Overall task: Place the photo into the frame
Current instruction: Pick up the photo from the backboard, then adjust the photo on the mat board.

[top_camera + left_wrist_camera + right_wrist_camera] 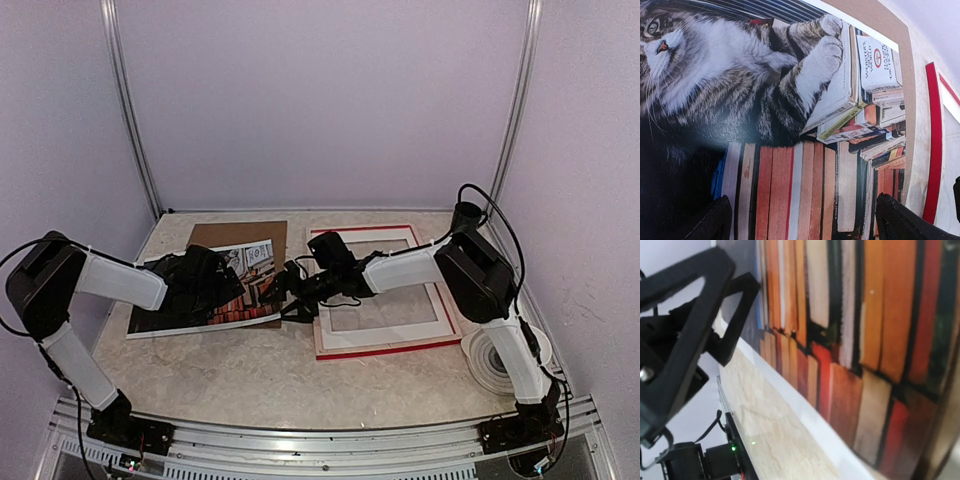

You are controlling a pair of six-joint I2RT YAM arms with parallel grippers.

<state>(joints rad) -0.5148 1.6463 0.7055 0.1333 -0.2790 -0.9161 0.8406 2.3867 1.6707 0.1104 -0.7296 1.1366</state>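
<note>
cat photo (790, 100) lies under the left claw (805, 222), fingers spread wide; right claw (288, 292) at its edge, grip unclear, red frame (390, 347) beside.

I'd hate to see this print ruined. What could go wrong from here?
The photo looks bowed near the right fingers at its edge; it might crease.
The left fingers sit spread over it; pulling against them could tear it.
The mat lies on the frame, so the photo may land on top.
</note>
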